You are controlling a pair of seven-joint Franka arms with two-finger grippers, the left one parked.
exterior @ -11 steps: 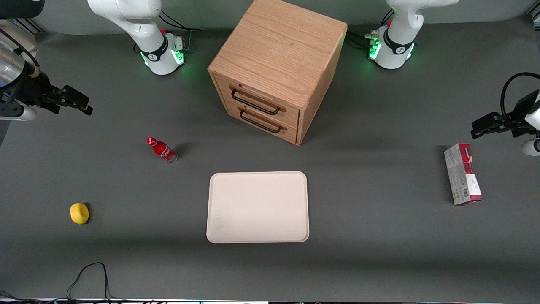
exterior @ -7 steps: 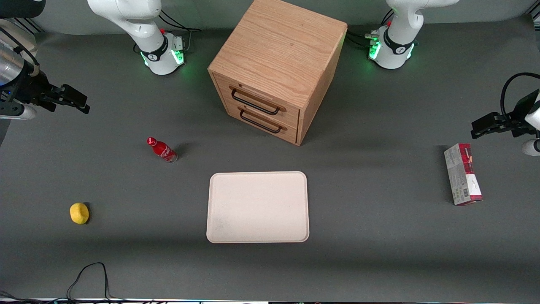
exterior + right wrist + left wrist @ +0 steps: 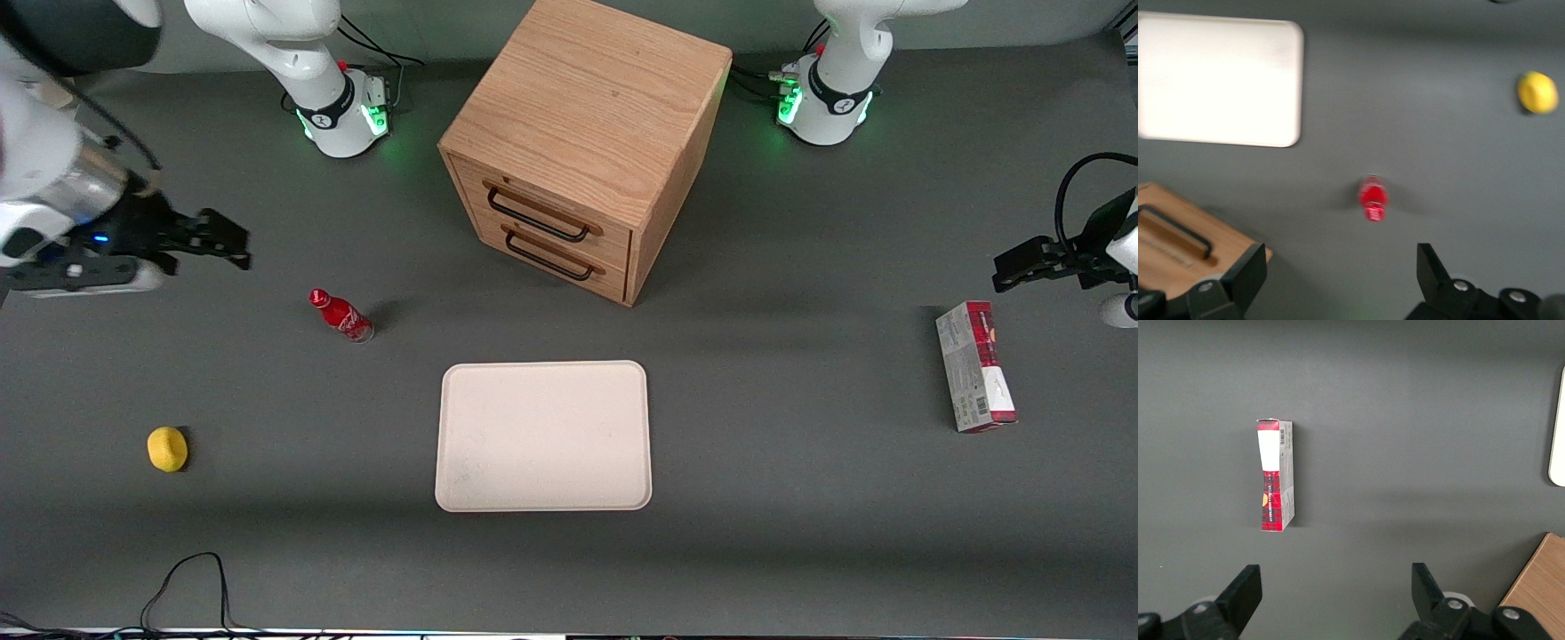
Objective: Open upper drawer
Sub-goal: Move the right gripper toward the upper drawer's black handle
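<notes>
My gripper point(image 3: 233, 247) spread, empty, well apart from cabinet. Upper drawer point(image 3: 540, 212) at my 3 o'clock, shut; handle untouched. Everything left.

Coca-Cola logo legible on red bottle, print on carton point(image 3: 974, 366) unreadable

oak-grain cabinet point(image 3: 587, 116), matt grey table point(image 3: 800, 498)

The front view looks steeply down across the whole table point(image 3: 800, 551), while both wrist views seemingly face straight down, sharing the tray point(image 3: 1218, 80).
</notes>
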